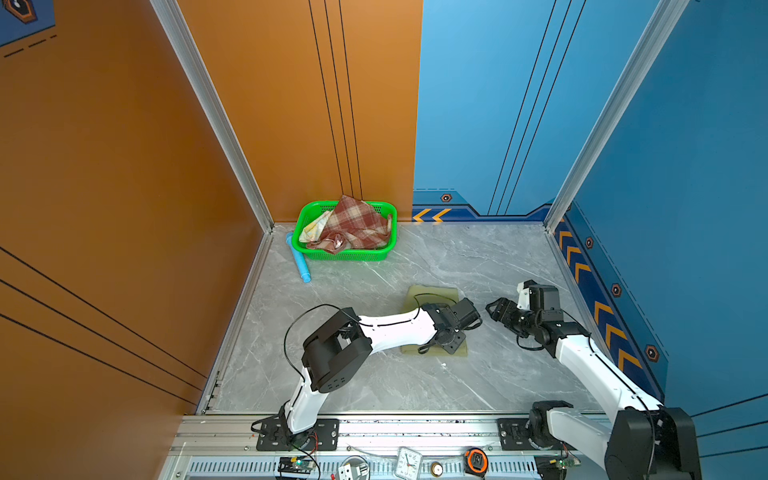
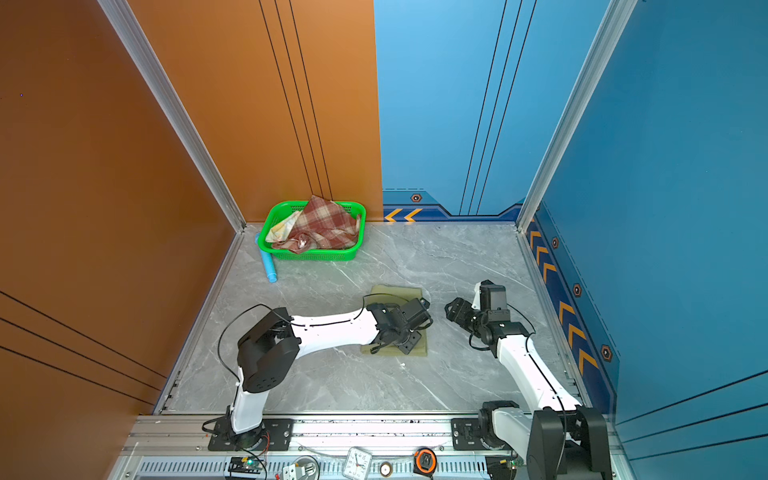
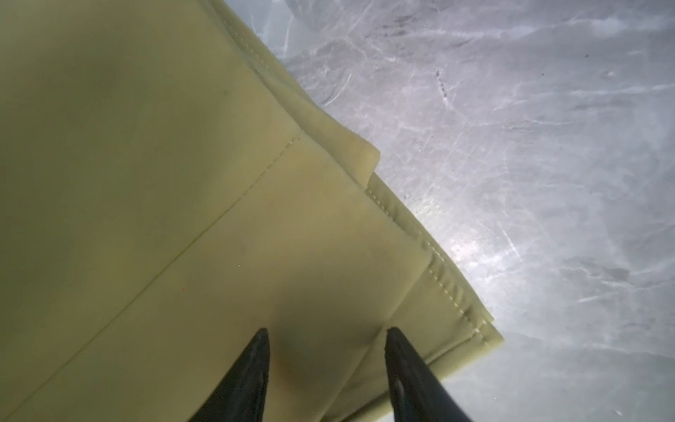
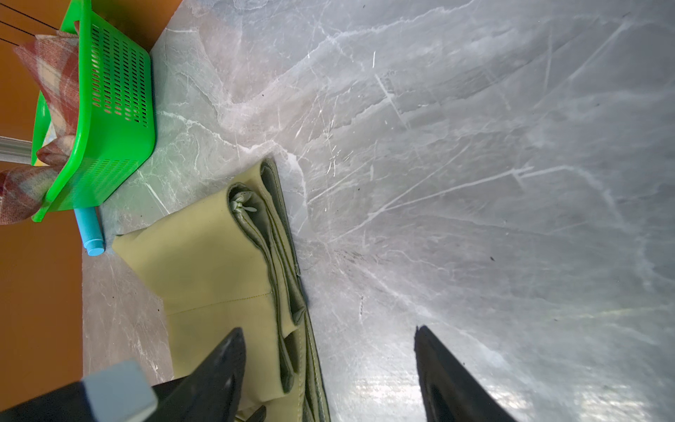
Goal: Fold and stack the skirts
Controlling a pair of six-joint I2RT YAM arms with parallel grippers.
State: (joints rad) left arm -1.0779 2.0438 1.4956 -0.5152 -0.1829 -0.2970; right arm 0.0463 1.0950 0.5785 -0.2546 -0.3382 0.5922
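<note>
We judge the job roughly a third done: the olive-green skirt (image 1: 424, 290) lies on the table (image 1: 374, 382) as a flat, nearly square packet, just right of centre in the lower half of both top views, and looks folded. The plaid skirt (image 1: 353, 226) and the pale floral skirt (image 1: 316, 226) are crumpled together in the green basket (image 1: 345, 254) at the back, left of centre, against the orange wall, so two folds and the whole stacking remain. The left gripper (image 3: 327, 336) is over the near end of the olive packet with its jaws partly apart. Its black tips are down at the cloth, but we cannot tell whether they pinch any of it. The right gripper (image 4: 328, 329) hangs just right of the packet, jaws wide, with the packet's folded edge and bare table in view between them. The olive cloth is a smooth, fairly stiff weave with pale stitched hems and a straight seam. Several rounded layers show at its folded edge, which suggests to us that it will keep its shape. The plaid is softer, in red-brown and cream checks, and one corner stands up above the rim. The basket is glossy plastic with slotted walls. A ribbed light-blue tube (image 1: 300, 262) lies beside it, touching its left end. The table is grey veined marble, polished and finely scratched.
</note>
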